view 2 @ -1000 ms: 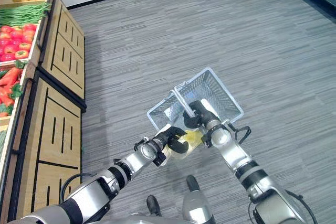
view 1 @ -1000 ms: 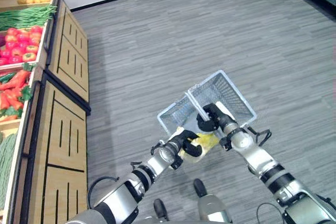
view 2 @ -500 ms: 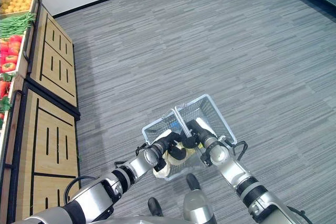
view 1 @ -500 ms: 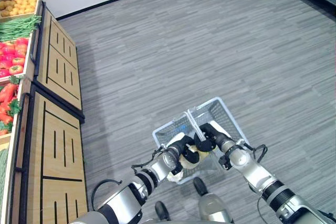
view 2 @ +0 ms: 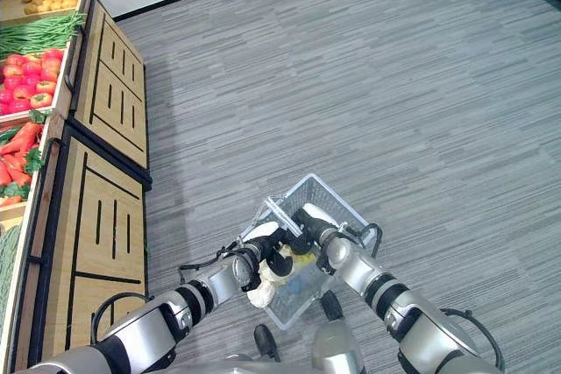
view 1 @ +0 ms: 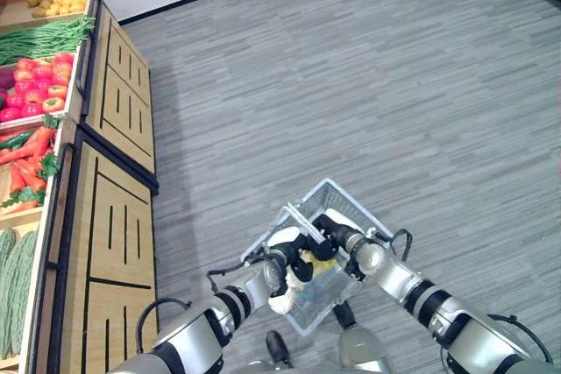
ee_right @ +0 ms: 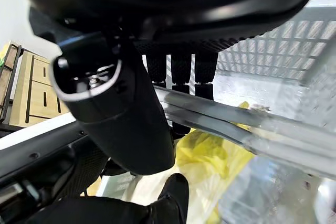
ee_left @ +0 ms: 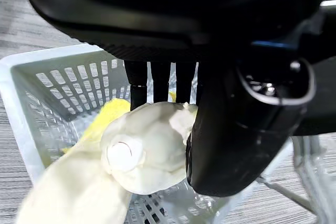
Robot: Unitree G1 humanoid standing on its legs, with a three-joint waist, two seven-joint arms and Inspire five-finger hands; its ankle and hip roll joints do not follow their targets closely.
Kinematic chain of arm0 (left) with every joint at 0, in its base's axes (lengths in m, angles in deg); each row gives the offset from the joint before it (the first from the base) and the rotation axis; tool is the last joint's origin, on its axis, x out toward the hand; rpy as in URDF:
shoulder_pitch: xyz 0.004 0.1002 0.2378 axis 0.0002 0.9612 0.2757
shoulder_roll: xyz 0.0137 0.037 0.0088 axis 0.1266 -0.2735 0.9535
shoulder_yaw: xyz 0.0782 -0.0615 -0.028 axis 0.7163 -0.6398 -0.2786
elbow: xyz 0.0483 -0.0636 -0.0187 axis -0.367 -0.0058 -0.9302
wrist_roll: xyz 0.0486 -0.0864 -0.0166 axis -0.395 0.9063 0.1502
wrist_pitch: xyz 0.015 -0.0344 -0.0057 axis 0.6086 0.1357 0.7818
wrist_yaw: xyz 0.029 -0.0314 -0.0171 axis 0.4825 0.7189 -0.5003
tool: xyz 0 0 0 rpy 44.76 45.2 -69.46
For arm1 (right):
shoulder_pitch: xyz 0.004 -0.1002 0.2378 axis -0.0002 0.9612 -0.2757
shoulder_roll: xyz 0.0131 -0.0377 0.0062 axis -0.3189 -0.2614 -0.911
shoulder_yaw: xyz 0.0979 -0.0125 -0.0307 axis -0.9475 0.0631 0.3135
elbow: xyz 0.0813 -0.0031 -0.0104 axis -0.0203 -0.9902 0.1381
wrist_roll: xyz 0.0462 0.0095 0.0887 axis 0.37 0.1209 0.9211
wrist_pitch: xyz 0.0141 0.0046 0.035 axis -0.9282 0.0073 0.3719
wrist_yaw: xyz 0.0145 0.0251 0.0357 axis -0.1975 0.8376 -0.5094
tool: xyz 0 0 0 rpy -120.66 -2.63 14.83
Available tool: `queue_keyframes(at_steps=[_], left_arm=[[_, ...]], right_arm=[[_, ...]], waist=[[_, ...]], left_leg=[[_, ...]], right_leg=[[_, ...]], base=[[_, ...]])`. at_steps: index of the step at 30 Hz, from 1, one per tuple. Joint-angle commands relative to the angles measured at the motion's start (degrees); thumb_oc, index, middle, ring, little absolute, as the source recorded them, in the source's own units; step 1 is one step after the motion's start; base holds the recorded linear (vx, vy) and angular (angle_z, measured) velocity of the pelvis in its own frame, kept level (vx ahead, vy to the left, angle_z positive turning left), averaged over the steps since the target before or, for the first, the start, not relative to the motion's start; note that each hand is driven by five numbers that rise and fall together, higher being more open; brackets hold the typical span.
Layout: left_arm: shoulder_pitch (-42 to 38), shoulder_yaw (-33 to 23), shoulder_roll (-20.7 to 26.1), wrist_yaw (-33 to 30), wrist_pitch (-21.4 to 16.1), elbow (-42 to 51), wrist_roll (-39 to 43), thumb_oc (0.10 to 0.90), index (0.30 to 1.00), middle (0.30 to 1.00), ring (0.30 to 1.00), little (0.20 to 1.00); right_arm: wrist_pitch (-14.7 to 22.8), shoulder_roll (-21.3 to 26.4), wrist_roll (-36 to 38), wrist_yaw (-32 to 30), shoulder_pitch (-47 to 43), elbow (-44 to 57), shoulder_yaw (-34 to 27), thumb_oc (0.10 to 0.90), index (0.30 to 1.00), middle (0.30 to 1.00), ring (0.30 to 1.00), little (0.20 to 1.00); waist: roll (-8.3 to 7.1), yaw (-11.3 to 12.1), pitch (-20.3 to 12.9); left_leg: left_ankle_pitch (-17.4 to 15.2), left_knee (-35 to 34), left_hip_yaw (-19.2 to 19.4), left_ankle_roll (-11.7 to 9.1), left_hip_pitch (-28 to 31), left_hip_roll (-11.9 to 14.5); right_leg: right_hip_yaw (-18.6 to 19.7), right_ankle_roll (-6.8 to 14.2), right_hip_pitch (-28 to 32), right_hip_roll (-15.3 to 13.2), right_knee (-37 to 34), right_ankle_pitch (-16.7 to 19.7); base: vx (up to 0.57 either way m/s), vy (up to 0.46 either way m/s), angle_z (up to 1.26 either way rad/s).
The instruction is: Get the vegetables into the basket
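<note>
Grey plank floor [view 1: 368, 67] with wooden produce crates [view 1: 39, 50] of tomatoes, green beans and carrots at the left. The white plastic basket [view 1: 346, 208] hangs from its handle [ee_right: 247, 124], which the right robot hand [view 1: 331, 232] grasps. The left robot hand [view 1: 289, 256] grips a pale yellow-leafed cabbage [ee_left: 142, 150] inside the basket.

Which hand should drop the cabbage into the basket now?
Left. The left hand already grips the cabbage over the basket; the right hand is busy holding the basket handle.
</note>
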Motion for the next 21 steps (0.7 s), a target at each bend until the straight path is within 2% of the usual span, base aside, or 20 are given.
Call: queue_keyframes(at_steps=[1, 16, 21], left_arm=[[-4.87, 0.85, -3.65, -1.47, -3.81, -1.74, -2.74, 0.900, 1.000, 1.000, 1.000, 1.000], [-4.23, 1.00, -3.43, -0.68, -4.30, 0.15, -3.75, 0.900, 1.000, 1.000, 1.000, 1.000], [-3.03, 2.16, -1.92, 3.94, -6.09, 4.05, -3.20, 0.900, 1.000, 1.000, 1.000, 1.000]], right_arm=[[6.67, -4.58, -0.87, -1.79, -8.44, 3.91, -1.86, 0.400, 0.300, 0.300, 0.300, 0.300], [6.88, -5.87, -1.74, -2.39, -5.69, 1.00, -3.07, 0.400, 0.300, 0.300, 0.300, 0.300], [6.33, -4.87, -1.92, -3.22, -2.80, -7.02, -6.42, 0.400, 0.300, 0.300, 0.300, 0.300]], waist=[[-2.24, 0.31, -2.92], [-2.94, 1.24, -2.83], [-2.88, 1.44, -3.02]], left_leg=[[-0.83, 0.08, -2.23, -4.96, 1.34, 2.96], [-1.19, 0.08, -2.77, -4.82, 2.51, 2.99], [-1.58, 0.08, -2.75, -4.81, 3.03, 2.97]], right_leg=[[-2.89, 4.67, -0.99, -6.67, 2.95, -1.13], [-3.82, 4.44, 1.08, -6.61, 2.26, -1.45], [-4.03, 4.61, 1.67, -6.58, 2.05, -1.54]], base=[[0.00, -0.027, 0.03], [0.01, -0.007, 0.02], [0.00, 0.000, 0.00]])
